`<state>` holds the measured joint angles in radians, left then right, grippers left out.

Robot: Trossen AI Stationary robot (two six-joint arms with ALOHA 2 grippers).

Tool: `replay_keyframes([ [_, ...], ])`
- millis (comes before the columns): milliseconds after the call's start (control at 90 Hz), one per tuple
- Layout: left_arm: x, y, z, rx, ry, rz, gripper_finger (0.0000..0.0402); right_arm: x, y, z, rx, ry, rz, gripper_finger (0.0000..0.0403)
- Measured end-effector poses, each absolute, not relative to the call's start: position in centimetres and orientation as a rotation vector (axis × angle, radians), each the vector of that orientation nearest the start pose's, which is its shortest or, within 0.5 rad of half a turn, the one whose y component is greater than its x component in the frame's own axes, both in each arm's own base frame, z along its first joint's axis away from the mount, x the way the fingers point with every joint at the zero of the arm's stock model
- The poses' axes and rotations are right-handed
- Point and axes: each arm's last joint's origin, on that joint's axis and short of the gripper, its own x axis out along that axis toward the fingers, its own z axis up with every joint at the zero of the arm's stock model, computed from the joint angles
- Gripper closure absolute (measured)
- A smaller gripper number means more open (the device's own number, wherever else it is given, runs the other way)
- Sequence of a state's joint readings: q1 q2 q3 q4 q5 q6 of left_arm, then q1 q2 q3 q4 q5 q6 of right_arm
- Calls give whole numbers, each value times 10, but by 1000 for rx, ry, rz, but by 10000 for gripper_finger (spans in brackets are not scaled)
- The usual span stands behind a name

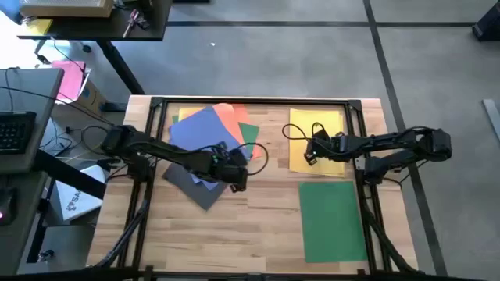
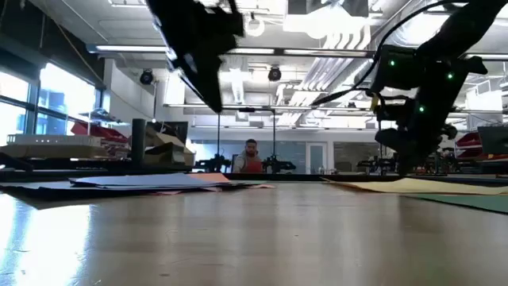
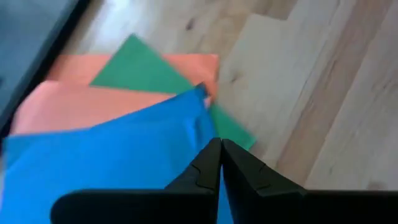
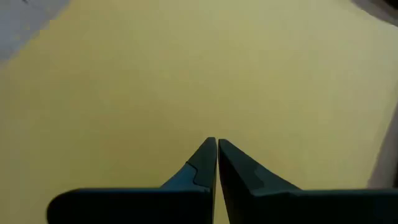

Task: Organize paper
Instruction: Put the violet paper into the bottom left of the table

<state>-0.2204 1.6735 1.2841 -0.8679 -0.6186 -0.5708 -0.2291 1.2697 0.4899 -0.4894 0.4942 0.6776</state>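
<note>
A loose pile of paper lies at the table's far left: a blue sheet point(image 1: 201, 131) point(image 3: 112, 162) on top, with orange point(image 1: 231, 117), green point(image 1: 250, 134), yellow point(image 1: 183, 115) and dark grey point(image 1: 191, 186) sheets under it. My left gripper point(image 1: 237, 181) point(image 3: 219, 144) is shut and hangs well above the pile's near right corner point(image 2: 216, 103). A single yellow sheet point(image 1: 324, 129) point(image 4: 186, 74) lies flat at the far right. My right gripper point(image 1: 308, 156) point(image 4: 217, 143) is shut, pointing down, low over the left part of that sheet point(image 2: 406, 168). My right gripper points its shut fingertips point(image 4: 208, 152) down at the yellow sheet's left part point(image 4: 214, 124) from above. The sheet lies flat on the table. I cannot tell whether the tips touch it or stand just above it.
A green sheet point(image 1: 332, 218) lies flat on the near right of the table. Dark frame rails point(image 1: 258, 100) run along the table's far edge and sides. Bare wood point(image 1: 242, 234) fills the near middle. A desk with a keyboard point(image 1: 16, 129) stands left of the table.
</note>
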Motion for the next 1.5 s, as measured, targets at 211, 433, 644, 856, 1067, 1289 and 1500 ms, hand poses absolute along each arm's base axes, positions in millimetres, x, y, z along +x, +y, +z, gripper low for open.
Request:
replay_keyframes([
  [211, 270, -62, 230, -121, 1021, 776, 401, 203, -50, 138, 526, 748, -776, 402],
  [433, 220, -57, 176, -259, 1085, 938, 401, 250, -48, 155, 612, 501, -504, 377],
  [644, 193, -41, 140, -283, 1173, 1044, 401, 326, -57, 165, 589, 534, -308, 316],
  [856, 179, -30, 116, -317, 1152, 1061, 401, 398, -74, 149, 626, 687, -209, 279],
  [1067, 179, -29, 111, -292, 1084, 1059, 401, 428, -96, 126, 696, 885, -227, 272],
  [1289, 187, -29, 110, -281, 1011, 1020, 401, 435, -103, 120, 731, 943, -219, 272],
  [1500, 192, -30, 111, -277, 989, 984, 401, 437, -99, 124, 686, 942, -166, 272],
])
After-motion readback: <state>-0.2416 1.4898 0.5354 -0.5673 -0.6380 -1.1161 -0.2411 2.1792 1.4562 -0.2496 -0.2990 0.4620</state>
